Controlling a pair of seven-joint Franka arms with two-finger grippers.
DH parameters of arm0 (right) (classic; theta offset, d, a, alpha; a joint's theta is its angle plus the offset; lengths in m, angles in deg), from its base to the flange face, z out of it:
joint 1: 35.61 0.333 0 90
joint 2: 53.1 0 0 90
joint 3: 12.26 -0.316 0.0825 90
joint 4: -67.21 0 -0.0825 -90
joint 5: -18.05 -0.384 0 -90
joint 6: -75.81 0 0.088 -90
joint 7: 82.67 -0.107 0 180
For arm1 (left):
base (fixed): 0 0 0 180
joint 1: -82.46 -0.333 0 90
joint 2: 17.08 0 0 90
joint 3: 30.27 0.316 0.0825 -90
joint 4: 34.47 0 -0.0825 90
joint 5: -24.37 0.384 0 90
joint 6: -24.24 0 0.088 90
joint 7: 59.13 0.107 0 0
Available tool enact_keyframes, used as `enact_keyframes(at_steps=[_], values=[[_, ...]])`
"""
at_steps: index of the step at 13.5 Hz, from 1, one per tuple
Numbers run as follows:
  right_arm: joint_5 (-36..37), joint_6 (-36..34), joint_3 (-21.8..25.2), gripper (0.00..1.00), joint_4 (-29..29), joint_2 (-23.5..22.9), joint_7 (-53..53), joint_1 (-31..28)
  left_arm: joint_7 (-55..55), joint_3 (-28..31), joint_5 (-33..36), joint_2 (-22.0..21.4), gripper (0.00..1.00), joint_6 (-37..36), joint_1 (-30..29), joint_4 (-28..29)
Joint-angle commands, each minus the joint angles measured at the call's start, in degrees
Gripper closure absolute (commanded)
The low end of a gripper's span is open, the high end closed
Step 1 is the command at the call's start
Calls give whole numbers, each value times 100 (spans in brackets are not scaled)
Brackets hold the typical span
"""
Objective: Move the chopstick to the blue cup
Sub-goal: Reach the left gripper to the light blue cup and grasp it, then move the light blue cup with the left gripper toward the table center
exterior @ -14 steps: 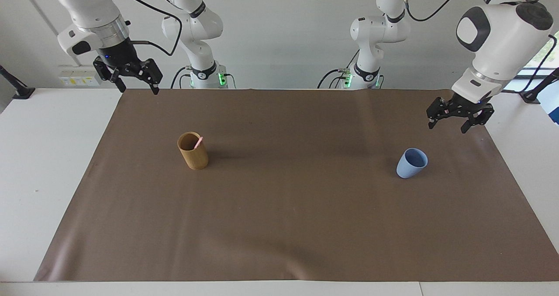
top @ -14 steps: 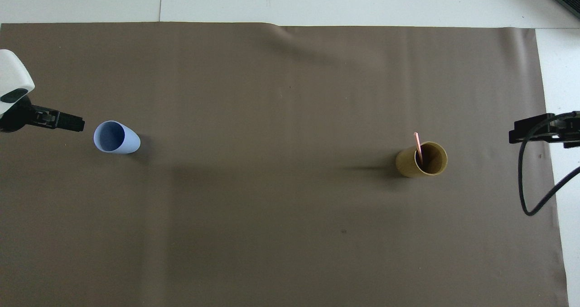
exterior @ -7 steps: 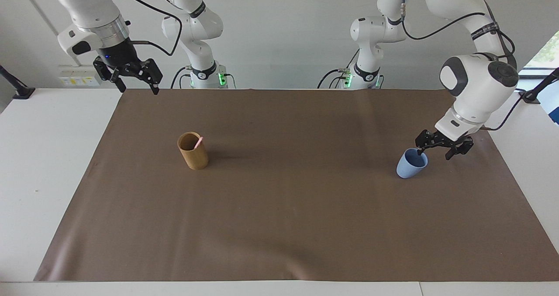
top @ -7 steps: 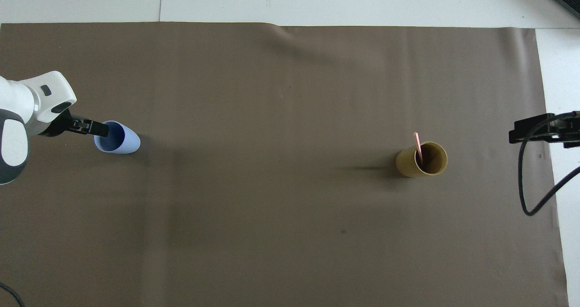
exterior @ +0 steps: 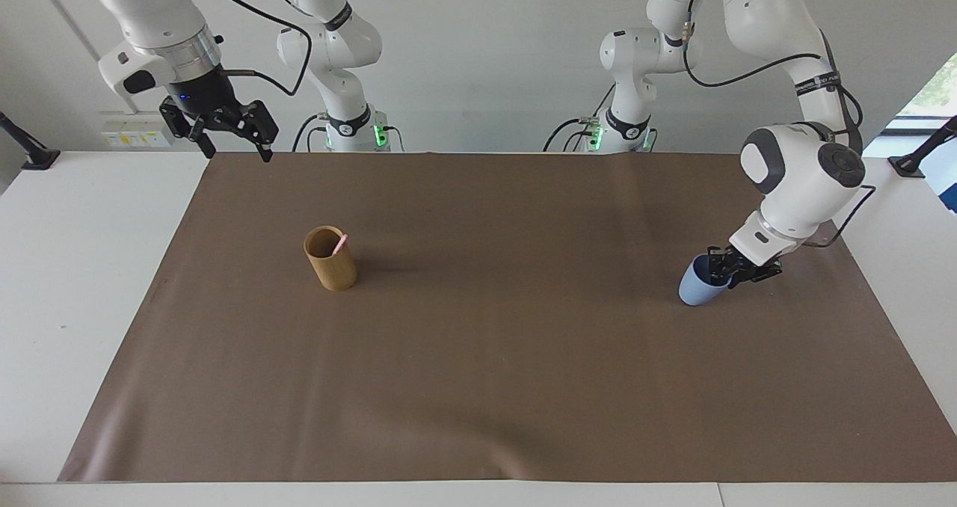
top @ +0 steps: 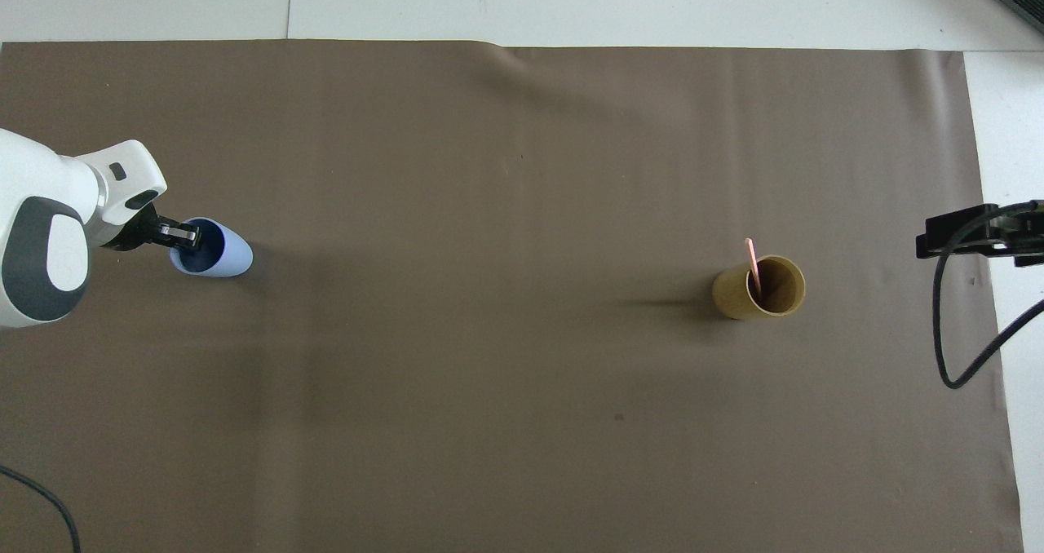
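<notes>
A: Two cups on the brown mat [exterior: 478, 387]?
B: Yes. The right tool [exterior: 224, 134] waits, fingers wide, over the mat's edge at its own end. The tan cup [exterior: 331, 260] holds the chopstick [exterior: 340, 244], tip leaning on its rim.
A: And the blue cup [exterior: 694, 286]?
B: At the left arm's end. The left tool [exterior: 724, 268] pinches its rim, one finger inside.

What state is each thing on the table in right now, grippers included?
blue cup: upright on the mat, left gripper at its rim.
chopstick: standing in the tan cup, tip leaning on the rim.
tan cup: upright, untouched.
left gripper: down at the blue cup's rim, one finger inside it.
right gripper: open, raised, waiting over the mat's edge.
</notes>
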Motion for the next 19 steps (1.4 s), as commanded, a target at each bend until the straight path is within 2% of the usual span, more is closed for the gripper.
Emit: enact_keyframes(at_steps=[1, 3, 7, 12, 15, 17, 18, 19], values=[[-104, -143, -1, 0, 5, 51, -41, -44, 52, -18, -559, -162, 100, 50, -46, 99], [-121, -205, 26, 0, 23, 78, 116, -78, -132, -53, -561, -478, 100, -169, 50, 107], [-148, 172, -27, 0, 180, 130, 231, 9, -1589, -53, -543, -629, 100, -170, 1235, 248], [-148, 182, -27, 0, 234, 166, 310, 0, -4312, -62, 107, -436, 100, 251, 3036, 274], [-148, 226, -27, 0, 234, 166, 319, 9, -5105, -53, 116, -199, 100, 541, 3749, 274], [-148, 226, -27, 0, 242, 166, 328, 18, -5178, -62, 125, -155, 100, 594, 3996, 310], [-148, 234, -35, 0, 251, 157, 424, 27, -5187, -70, 125, -154, 95, 586, 4023, 310], [-157, 243, -36, 0, 251, 157, 616, 96, -5178, -88, 125, -154, 51, 595, 4024, 310]])
